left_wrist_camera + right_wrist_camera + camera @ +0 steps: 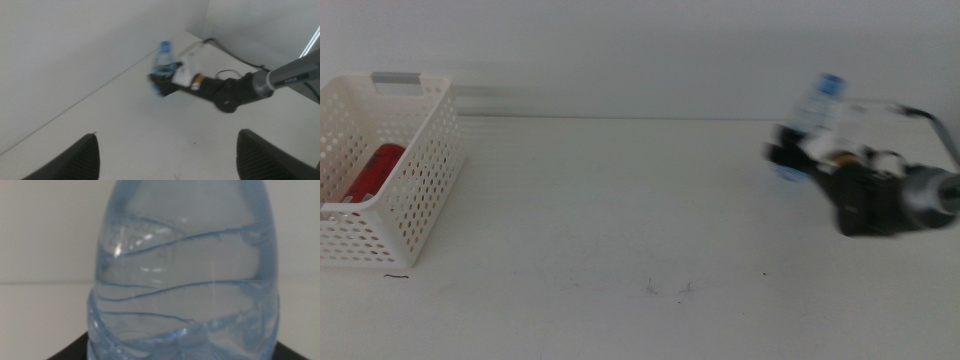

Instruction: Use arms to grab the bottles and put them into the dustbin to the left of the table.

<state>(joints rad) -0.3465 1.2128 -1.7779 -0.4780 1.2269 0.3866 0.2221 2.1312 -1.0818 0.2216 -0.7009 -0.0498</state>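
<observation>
My right gripper [790,155] is shut on the small clear water bottle [812,115] with the blue cap and holds it tilted above the right side of the white table [620,200]. The bottle fills the right wrist view [185,280]. The left wrist view shows the bottle [162,57] and the right gripper [162,86] from afar. My left gripper [168,136] is open and empty, out of the middle view. The white perforated dustbin [415,190] stands at the far left with the red can [375,172] lying inside. The yellow tea bottle is not in view.
A few small dark scuff marks [665,288] lie near the table's front. A pale wall runs behind the table's far edge.
</observation>
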